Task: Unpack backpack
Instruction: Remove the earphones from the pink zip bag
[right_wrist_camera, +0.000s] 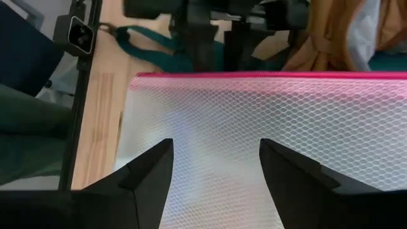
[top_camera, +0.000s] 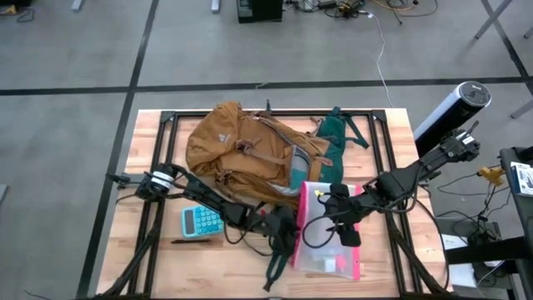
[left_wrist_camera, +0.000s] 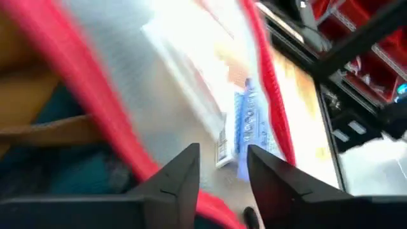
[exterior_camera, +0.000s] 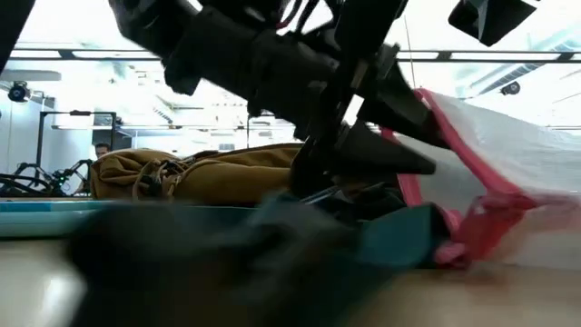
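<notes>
The mustard-tan backpack (top_camera: pixel 241 150) lies on its side at the table's far middle, with its green straps (top_camera: pixel 337 133) spread toward the right. Just in front of it, a clear pouch with a pink edge (top_camera: pixel 329 237) stands propped up on the table with white items inside. My left gripper (left_wrist_camera: pixel 222 156) reaches in from the left. It is open at the pouch's left pink edge (left_wrist_camera: pixel 127 152), with the pouch's contents showing through the gap. My right gripper (right_wrist_camera: pixel 216 146) hovers open over the pouch's mesh face (right_wrist_camera: pixel 254 121) and also shows in the high view (top_camera: pixel 337 218). My left gripper's fingers (left_wrist_camera: pixel 181 175) stand at the pouch's pink edge, slanting down from the table's left. I cannot tell whether they touch it.
A teal calculator (top_camera: pixel 202 221) and a black pen (top_camera: pixel 187 242) lie near the front left, under my left arm. Black frame rails (top_camera: pixel 166 125) run along the table's edges. A white cylinder (top_camera: pixel 454 112) stands off the right side.
</notes>
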You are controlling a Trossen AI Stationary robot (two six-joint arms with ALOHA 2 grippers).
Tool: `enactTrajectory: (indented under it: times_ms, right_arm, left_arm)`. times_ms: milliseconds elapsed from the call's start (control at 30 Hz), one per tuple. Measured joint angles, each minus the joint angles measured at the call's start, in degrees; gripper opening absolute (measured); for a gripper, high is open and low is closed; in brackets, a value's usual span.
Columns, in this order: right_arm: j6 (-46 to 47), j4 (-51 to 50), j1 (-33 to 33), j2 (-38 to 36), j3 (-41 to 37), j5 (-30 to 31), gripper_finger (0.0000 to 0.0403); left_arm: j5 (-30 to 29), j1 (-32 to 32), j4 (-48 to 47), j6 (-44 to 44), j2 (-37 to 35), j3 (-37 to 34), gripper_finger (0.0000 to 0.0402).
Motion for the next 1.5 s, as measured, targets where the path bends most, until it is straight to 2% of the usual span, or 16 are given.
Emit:
enactTrajectory:
  times_ms: [233,367,467,567,667,700,833,1000,1200,1300,1367,1500]
  right_arm:
    - [-0.21,0.04,-0.02,0.13,-0.03,0.07,0.0218]
    - [-0.33,0.01,-0.02,0.13,-0.04,2.26,0.0225]
    - [-0.88,-1.74,-0.02,0.13,-0.04,4.32,0.0228]
    - [0.17,-5.38,-0.02,0.11,-0.04,5.67,0.0227]
    - [3.01,-9.92,0.07,0.11,-0.04,6.03,0.0219]
    - [4.33,-11.39,0.11,0.11,-0.04,5.99,0.0216]
    - [10.09,-17.65,1.09,0.11,-0.04,5.64,0.0206]
    - [18.25,-20.09,6.88,0.09,-1.41,5.4,0.0201]
    - [32.14,-19.94,18.47,0.09,-4.89,2.8,0.0209]
    - [40.31,-18.99,24.29,0.41,-7.47,3.01,0.0211]
    - [44.73,-17.36,27.36,1.49,-9.71,3.67,0.0209]
    - [50.42,-10.33,31.0,4.69,-14.55,4.87,0.0205]
  left_arm:
    - [-4.0,2.04,1.3,-3.6,2.4,-0.09,0.0159]
    - [-4.35,2.84,4.63,-0.77,4.46,2.52,0.0167]
    - [-4.48,3.3,3.35,3.1,5.46,5.39,0.0162]
    - [-4.7,3.81,0.81,5.13,6.04,7.51,0.0118]
    - [-4.73,4.39,-2.63,5.48,6.23,8.44,0.0031]
    - [-4.71,4.56,-2.98,5.38,6.23,8.47,0.0017]
    - [-4.68,4.8,-3.33,5.55,5.91,7.9,0.0002]
    - [-6.47,4.97,-5.02,7.41,1.62,5.06,0.0]
    - [-9.86,5.04,-17.54,8.58,-5.69,2.3,0.0]
    - [-9.33,4.92,-20.06,8.7,-8.85,-0.24,0.0]
    - [-6.54,4.89,-19.16,8.65,-10.66,-1.48,0.0]
    - [2.6,4.3,-16.25,10.0,-11.42,-3.46,0.0]
